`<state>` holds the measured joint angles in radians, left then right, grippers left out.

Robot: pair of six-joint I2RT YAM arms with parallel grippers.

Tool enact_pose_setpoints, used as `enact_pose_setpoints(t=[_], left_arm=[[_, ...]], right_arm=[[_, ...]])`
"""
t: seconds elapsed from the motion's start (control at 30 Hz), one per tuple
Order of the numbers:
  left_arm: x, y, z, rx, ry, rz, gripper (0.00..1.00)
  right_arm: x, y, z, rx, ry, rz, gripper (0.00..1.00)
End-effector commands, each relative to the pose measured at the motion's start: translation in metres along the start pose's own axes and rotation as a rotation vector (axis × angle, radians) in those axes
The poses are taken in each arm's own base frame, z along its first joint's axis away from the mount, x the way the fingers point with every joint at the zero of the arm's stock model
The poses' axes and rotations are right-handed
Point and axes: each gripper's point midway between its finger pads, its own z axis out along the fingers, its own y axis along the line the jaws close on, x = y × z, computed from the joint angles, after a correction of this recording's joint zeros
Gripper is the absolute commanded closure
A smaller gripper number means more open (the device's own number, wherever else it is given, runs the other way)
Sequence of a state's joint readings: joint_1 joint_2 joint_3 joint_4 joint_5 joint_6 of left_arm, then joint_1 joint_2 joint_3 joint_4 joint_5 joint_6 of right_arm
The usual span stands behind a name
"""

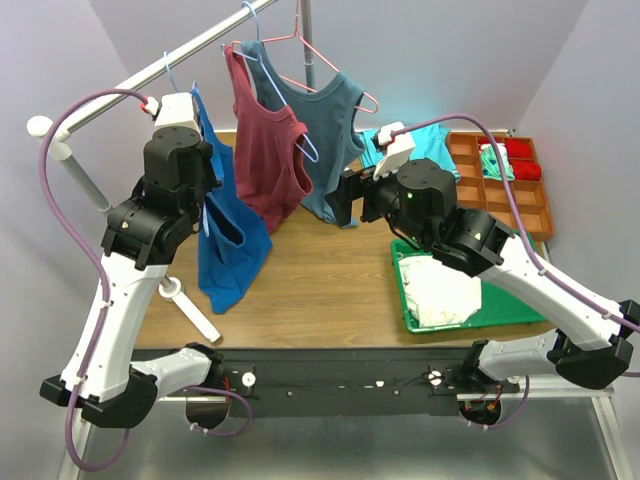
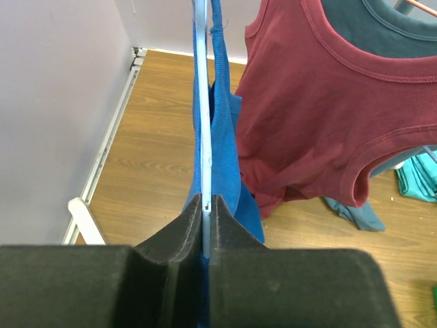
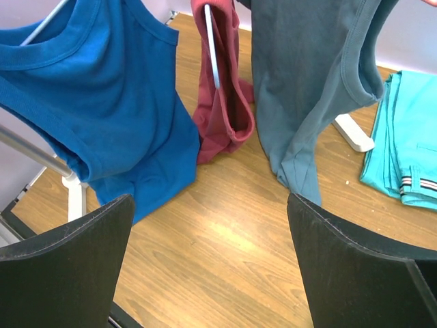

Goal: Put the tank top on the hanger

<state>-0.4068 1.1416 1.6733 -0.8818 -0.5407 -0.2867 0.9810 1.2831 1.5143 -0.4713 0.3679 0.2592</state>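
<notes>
The royal-blue tank top hangs at the left end of the rail, draped over the thin light-blue wire hanger. The hanger's hook reaches up to the rail. My left gripper is shut on the hanger's wire, with blue fabric on both sides of it, as the left wrist view shows. My right gripper is open and empty above the table, facing the hanging tops. In the right wrist view the blue top hangs at the left.
A maroon top and a teal-grey top hang on the rail just right of the blue one. A green tray with white cloth, an orange compartment box and folded turquoise cloth are at the right.
</notes>
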Motion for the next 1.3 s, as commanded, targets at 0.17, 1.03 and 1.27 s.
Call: enact_pose_setpoints(t=[0.17,1.03,1.27], left_arm=[[-0.018,0.01,-0.024,0.017,-0.046,-0.037,0.52],[-0.055,-0.128,-0.064,0.7,-0.115,-0.132,0.01],[0.016,-0.16,-0.057,0.71,-0.013,-0.094,0.01]], right_arm=[[0.009,0.003,0.001,-0.011,0.019,-0.006,0.0],[0.058,-0.053,-0.002,0.253,0.007,0.057,0.0],[0.1,-0.08,-0.019,0.346,0.022,0.146,0.0]])
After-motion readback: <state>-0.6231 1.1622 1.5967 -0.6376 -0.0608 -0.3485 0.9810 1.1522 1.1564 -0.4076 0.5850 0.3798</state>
